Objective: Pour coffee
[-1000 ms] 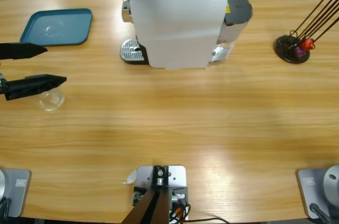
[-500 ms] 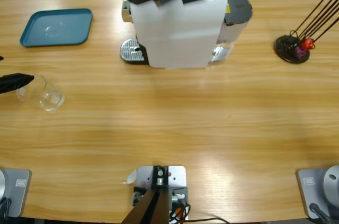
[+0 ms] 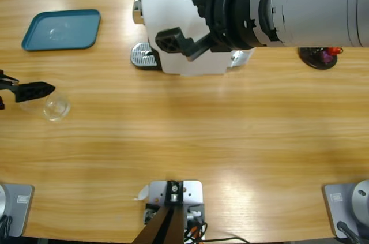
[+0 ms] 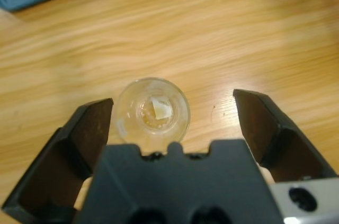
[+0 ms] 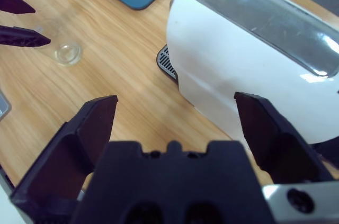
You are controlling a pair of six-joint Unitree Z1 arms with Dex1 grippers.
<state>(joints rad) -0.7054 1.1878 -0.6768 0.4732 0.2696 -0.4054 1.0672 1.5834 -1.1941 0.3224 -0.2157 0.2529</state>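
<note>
My left gripper (image 4: 172, 121) wide open, empty, jaws either side of glass cup (image 4: 153, 112) without touching. Coffee (image 4: 153, 115): none in cup. My right gripper (image 5: 175, 123) wide open, empty, above white machine (image 5: 249, 70). Blue tray (image 3: 61, 29) beyond cup, well apart.

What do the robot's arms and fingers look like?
The right arm is a thick silver-grey tube with fine rings and a black ribbed joint. The right gripper and the left gripper each have a blocky black body and two black wedge-shaped fingers tapering to points. A small silver plate with a round hole sits on each body.
</note>
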